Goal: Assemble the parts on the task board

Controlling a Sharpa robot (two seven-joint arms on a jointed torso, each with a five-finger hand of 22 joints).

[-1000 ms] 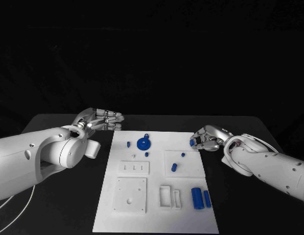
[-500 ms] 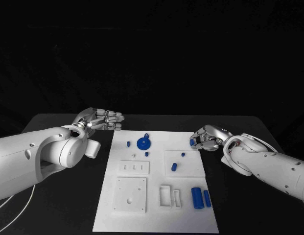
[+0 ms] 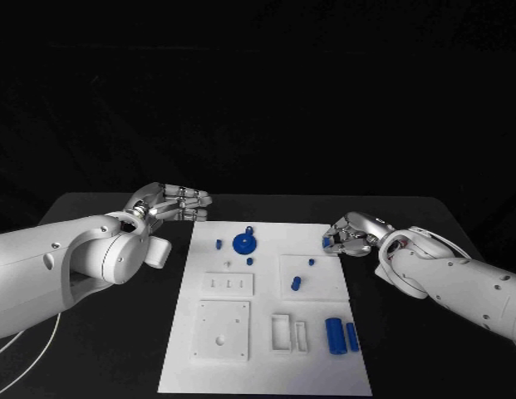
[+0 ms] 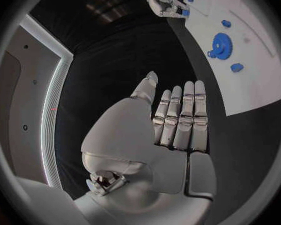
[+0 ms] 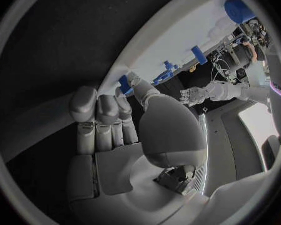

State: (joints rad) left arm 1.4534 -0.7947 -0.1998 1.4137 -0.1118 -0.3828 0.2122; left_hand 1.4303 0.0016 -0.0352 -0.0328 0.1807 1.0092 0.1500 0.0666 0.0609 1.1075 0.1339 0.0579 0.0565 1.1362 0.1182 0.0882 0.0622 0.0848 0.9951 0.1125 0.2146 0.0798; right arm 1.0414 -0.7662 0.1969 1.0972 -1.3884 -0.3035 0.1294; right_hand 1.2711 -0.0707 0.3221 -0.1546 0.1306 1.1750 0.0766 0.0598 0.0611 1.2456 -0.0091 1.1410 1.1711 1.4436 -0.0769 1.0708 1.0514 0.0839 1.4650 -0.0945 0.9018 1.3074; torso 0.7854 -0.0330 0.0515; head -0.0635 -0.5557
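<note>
Board (image 3: 266, 332): white plate, centre of black counter (image 3: 114, 366), long axis running near to far.

Parts: blue gear (image 3: 243, 244) at far left of board; small peg (image 3: 218, 245) just left of it; peg (image 3: 295, 283) mid-board; two blue cylinders (image 3: 336, 336) at near right, lying side by side.

Right hand (image 3: 351, 234): at board's far right edge, fingers (image 5: 126, 83) pinching a small blue part (image 3: 327, 242) at the rim.

Left hand (image 3: 171, 203): off the far left corner, over the counter, fingers (image 4: 181, 116) straight and together, thumb apart, grasping nothing.

Risk, judged: the pinch looks shallow; the part could slip or tilt on lifting, then roll off the near edge or jam askew at its seat.
</note>
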